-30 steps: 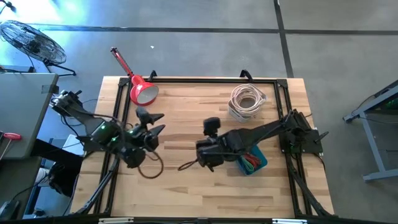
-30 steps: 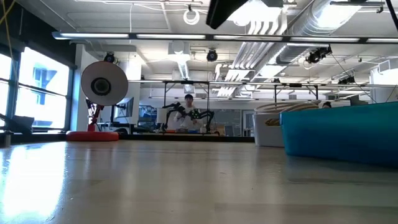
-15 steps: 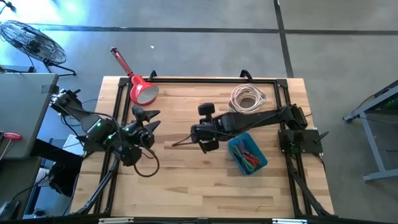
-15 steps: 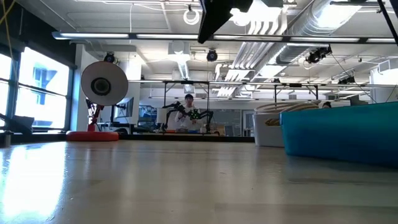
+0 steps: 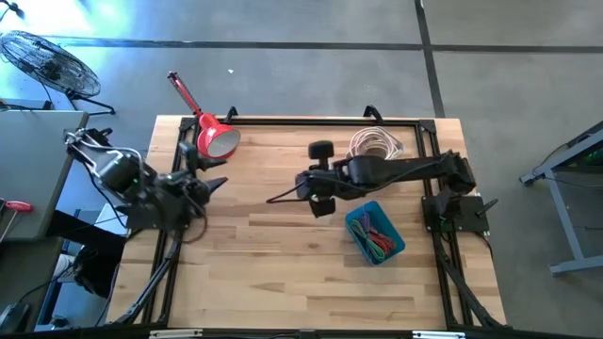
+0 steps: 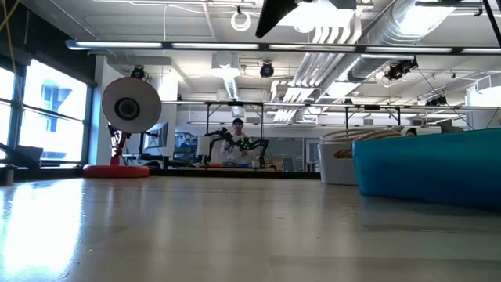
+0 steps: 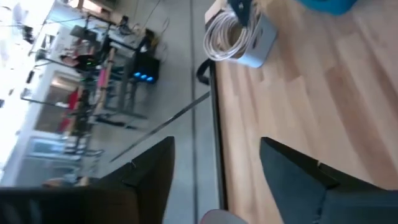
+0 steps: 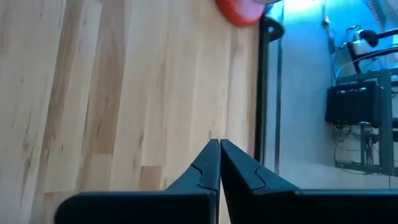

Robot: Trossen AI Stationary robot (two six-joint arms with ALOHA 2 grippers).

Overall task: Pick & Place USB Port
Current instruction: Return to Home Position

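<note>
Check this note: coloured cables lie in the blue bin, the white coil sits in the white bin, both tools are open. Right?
No. The right tool is shut: the right wrist view shows its fingers pressed together. The left tool is open. The coloured cables lie in the blue bin and the white coil sits in the white bin.

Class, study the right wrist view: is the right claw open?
No: the right claw is shut tip to tip, with no gap showing and nothing gripped.
</note>
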